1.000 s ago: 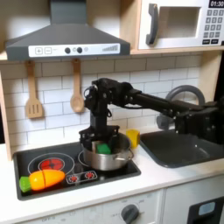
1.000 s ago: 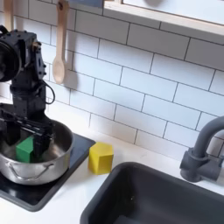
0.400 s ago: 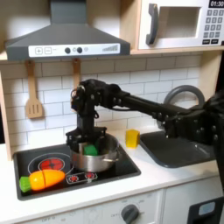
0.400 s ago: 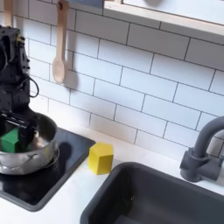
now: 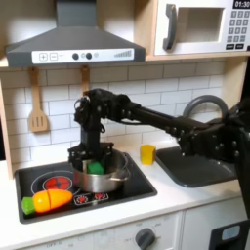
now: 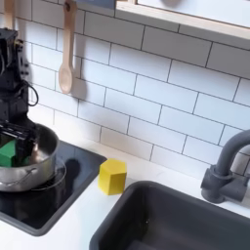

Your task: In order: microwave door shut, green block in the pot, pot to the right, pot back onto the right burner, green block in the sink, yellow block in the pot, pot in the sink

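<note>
Leftward is where the pot and the gripper have gone since 1 second ago: in the first exterior view both sat nearer the stove's right edge then, and now the pot lies closer to the middle of the black cooktop, partly over the red left burner. In the second exterior view the pot has slid to the picture's left edge, opening bare black cooktop between it and the 1 yellow block, which stands on the white counter just off the stove's right rim.

In the first exterior view the arm reaches from the right across the sink, folds upward at its elbow, then drops straight down so the gripper hangs over the pot's rim. Its jaws are spread wide; dark fingers straddle the pot wall in the second exterior view.

1 green block rests inside the pot, against the near wall. 1 toy carrot lies at the cooktop's front left corner. 2 wooden utensils hang on the tiles. The microwave door is closed.
</note>
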`<act>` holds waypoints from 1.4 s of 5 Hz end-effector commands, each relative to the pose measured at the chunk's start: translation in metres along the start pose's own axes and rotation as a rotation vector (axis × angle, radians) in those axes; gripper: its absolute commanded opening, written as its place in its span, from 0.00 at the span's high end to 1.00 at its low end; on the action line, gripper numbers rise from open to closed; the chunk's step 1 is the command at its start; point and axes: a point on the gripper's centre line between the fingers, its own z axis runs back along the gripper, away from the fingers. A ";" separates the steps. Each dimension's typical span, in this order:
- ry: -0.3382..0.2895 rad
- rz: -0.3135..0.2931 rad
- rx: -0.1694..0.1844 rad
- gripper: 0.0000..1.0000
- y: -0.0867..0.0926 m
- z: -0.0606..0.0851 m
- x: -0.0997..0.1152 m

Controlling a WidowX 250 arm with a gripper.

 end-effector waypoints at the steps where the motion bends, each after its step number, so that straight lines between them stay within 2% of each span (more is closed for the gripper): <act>1: -0.001 0.018 0.008 0.00 0.012 -0.001 0.000; 4: 0.008 0.041 0.010 0.00 0.025 -0.004 -0.002; 5: 0.011 0.022 -0.002 0.00 0.020 -0.006 -0.001; 7: 0.021 0.027 0.000 0.00 0.019 -0.010 0.000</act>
